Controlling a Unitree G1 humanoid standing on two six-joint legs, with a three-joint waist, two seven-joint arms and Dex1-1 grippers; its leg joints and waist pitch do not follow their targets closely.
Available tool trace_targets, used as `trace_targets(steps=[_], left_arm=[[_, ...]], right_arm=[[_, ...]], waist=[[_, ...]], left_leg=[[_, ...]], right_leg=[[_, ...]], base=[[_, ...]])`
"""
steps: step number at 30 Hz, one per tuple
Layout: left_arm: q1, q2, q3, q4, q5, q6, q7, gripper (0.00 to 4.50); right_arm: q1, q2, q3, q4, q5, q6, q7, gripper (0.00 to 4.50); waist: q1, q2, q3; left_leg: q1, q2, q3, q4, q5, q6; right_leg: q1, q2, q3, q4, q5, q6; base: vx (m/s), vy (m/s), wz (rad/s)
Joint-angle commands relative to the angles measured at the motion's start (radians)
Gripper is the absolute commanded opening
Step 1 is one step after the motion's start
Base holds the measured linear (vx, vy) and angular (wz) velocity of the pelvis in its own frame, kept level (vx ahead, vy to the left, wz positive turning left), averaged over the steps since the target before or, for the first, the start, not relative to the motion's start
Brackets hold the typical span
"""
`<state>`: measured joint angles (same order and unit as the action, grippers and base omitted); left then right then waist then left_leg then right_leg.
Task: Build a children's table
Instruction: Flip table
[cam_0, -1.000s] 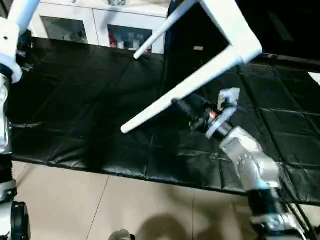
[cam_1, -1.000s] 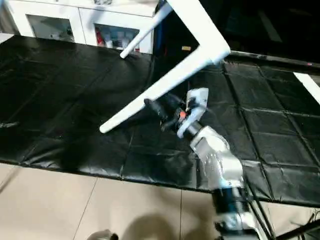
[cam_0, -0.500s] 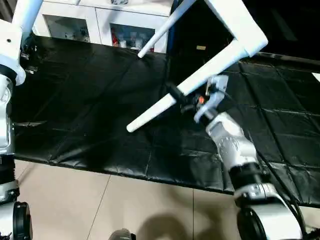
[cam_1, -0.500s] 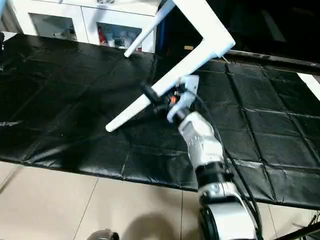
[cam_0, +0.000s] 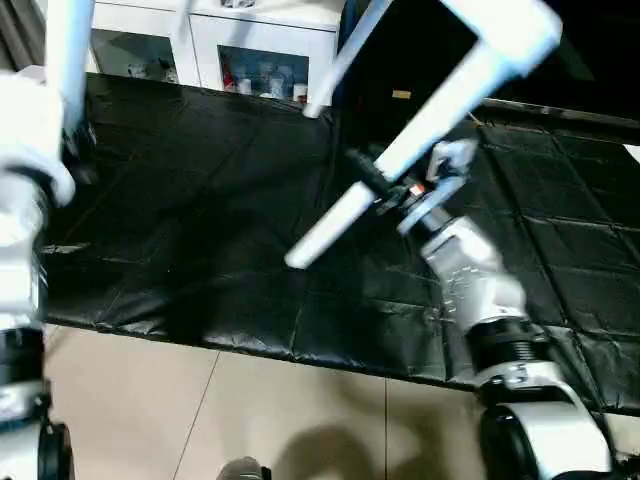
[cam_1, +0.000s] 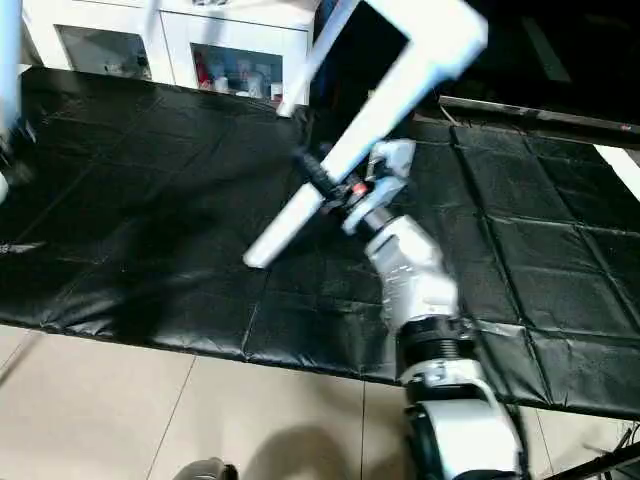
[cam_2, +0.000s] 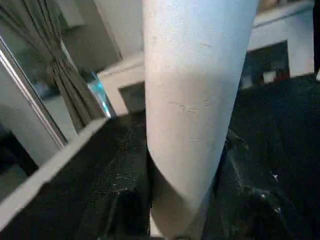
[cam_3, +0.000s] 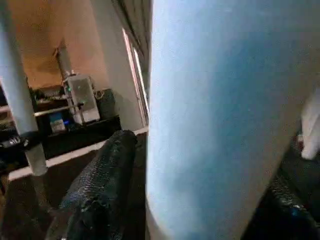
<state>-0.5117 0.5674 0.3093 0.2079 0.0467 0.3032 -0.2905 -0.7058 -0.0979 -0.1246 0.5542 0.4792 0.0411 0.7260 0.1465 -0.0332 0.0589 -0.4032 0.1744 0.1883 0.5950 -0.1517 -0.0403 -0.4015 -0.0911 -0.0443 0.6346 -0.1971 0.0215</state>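
A black quilted mat (cam_0: 200, 230) covers the floor and serves as the landmark here; pale floor tiles (cam_0: 250, 410) run along its near edge, and a white cabinet with glass doors (cam_0: 250, 55) stands at its far edge.

The children's table (cam_0: 500, 30) is held up in the air above the mat, tipped over so that its legs slant down toward the mat. Its white top shows at the upper part of the head views, over the far right of the mat. One long round leg (cam_0: 400, 150) slopes down from the table's corner to a free end (cam_0: 300, 255) hanging just above the middle of the mat. A second leg (cam_0: 335, 70) slants toward the mat's far edge, near the cabinet. A third leg (cam_0: 68, 50) rises upright above the mat's left side.

The right gripper (cam_0: 375, 190), on its silver forearm (cam_0: 470, 280) above the mat's right half, has its two black fingers (cam_3: 100, 185) on either side of the slanting leg, midway along it, clamped around it. The left gripper (cam_2: 175, 200), above the mat's left edge, holds the upright leg, with its dark fingers (cam_2: 120, 200) pressed to both sides of the white shaft.
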Motion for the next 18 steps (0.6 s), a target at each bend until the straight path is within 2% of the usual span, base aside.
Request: trace_targets(steps=[1, 5, 7, 8, 9, 10, 11, 12, 13, 14, 17, 18], left_arm=[[0.019, -0.016, -0.033, 0.007, -0.011, 0.008, -0.027, 1.51], [0.052, -0.028, -0.042, 0.015, -0.024, 0.001, -0.042, 1.49], [0.076, -0.041, -0.05, 0.019, -0.04, 0.004, -0.065, 1.49], [0.089, -0.048, -0.056, 0.029, -0.054, 0.001, -0.087, 1.48], [0.093, -0.05, -0.059, 0.034, -0.06, 0.0, -0.096, 1.48], [0.099, -0.052, -0.063, 0.042, -0.065, 0.0, -0.103, 1.48], [0.108, -0.055, -0.068, 0.063, -0.067, -0.009, -0.11, 1.48], [0.108, -0.055, -0.068, 0.063, -0.067, -0.009, -0.11, 1.48], [0.116, -0.054, -0.074, 0.086, -0.065, -0.02, -0.113, 1.48], [0.116, -0.054, -0.074, 0.086, -0.065, -0.02, -0.113, 1.48], [0.123, -0.056, -0.078, 0.124, -0.073, -0.045, -0.127, 1.48], [0.121, -0.055, -0.083, 0.138, -0.077, -0.06, -0.138, 1.48]], right_arm=[[0.005, -0.015, 0.005, -0.056, -0.009, 0.017, 0.007, 2.32], [0.017, -0.03, 0.023, -0.116, -0.021, 0.039, -0.001, 2.03], [0.03, -0.033, 0.042, -0.167, -0.031, 0.062, -0.013, 1.96], [0.043, -0.031, 0.06, -0.203, -0.044, 0.078, -0.027, 1.83], [0.048, -0.029, 0.068, -0.219, -0.049, 0.084, -0.033, 1.77], [0.057, -0.025, 0.078, -0.241, -0.054, 0.093, -0.041, 1.71], [0.081, -0.017, 0.104, -0.292, -0.066, 0.116, -0.056, 1.71], [0.082, -0.016, 0.105, -0.292, -0.066, 0.117, -0.056, 1.7], [0.114, -0.013, 0.143, -0.337, -0.103, 0.144, -0.084, 1.69], [0.114, -0.013, 0.143, -0.337, -0.103, 0.144, -0.084, 1.68], [0.172, 0.002, 0.192, -0.382, -0.16, 0.174, -0.142, 1.68], [0.185, 0.006, 0.203, -0.391, -0.167, 0.18, -0.151, 1.68]], waist=[[-0.009, 0.026, -0.069], [-0.005, 0.025, -0.072], [-0.003, 0.024, -0.073], [-0.003, 0.019, -0.073], [-0.001, 0.02, -0.074], [-0.005, 0.02, -0.073], [-0.006, 0.019, -0.072], [-0.004, 0.02, -0.072], [-0.005, 0.013, -0.071], [-0.005, 0.018, -0.071], [-0.006, 0.018, -0.069], [-0.006, 0.014, -0.07]], left_leg=[[0.045, 0.053, -0.033, -0.093, -0.44, -0.088], [0.043, 0.054, -0.03, -0.093, -0.394, -0.081], [0.042, 0.053, -0.029, -0.092, -0.37, -0.076], [0.039, 0.052, -0.029, -0.093, -0.357, -0.072], [0.041, 0.051, -0.028, -0.092, -0.349, -0.073], [0.037, 0.05, -0.029, -0.094, -0.351, -0.074], [0.04, 0.051, -0.028, -0.095, -0.365, -0.078], [0.042, 0.052, -0.029, -0.095, -0.368, -0.079], [0.041, 0.053, -0.03, -0.097, -0.368, -0.079], [0.043, 0.053, -0.03, -0.099, -0.38, -0.086], [0.048, 0.054, -0.032, -0.102, -0.425, -0.104], [0.05, 0.054, -0.034, -0.104, -0.445, -0.11]], right_leg=[[0.009, -0.055, 0.037, -0.083, -0.251, -0.165], [0.013, -0.052, 0.035, -0.079, -0.184, -0.171], [0.016, -0.051, 0.036, -0.077, -0.155, -0.172], [0.018, -0.051, 0.035, -0.077, -0.146, -0.171], [0.017, -0.05, 0.035, -0.076, -0.141, -0.168], [0.02, -0.049, 0.035, -0.076, -0.144, -0.165], [0.016, -0.05, 0.036, -0.078, -0.156, -0.162], [0.016, -0.051, 0.036, -0.079, -0.159, -0.158], [0.017, -0.05, 0.036, -0.08, -0.164, -0.151], [0.014, -0.05, 0.036, -0.081, -0.177, -0.146], [0.01, -0.051, 0.037, -0.085, -0.213, -0.135], [0.01, -0.053, 0.038, -0.09, -0.223, -0.125]], base=[[0.0, 0.0, 0.0], [0.0, 0.0, 0.0], [0.0, 0.0, 0.0], [0.0, 0.0, 0.0], [0.0, 0.0, 0.0], [0.0, 0.0, 0.0], [0.0, 0.0, 0.0], [0.0, 0.0, 0.0], [0.0, 0.0, 0.0], [0.0, 0.0, 0.0], [0.0, 0.0, 0.0], [0.0, 0.0, 0.0]])
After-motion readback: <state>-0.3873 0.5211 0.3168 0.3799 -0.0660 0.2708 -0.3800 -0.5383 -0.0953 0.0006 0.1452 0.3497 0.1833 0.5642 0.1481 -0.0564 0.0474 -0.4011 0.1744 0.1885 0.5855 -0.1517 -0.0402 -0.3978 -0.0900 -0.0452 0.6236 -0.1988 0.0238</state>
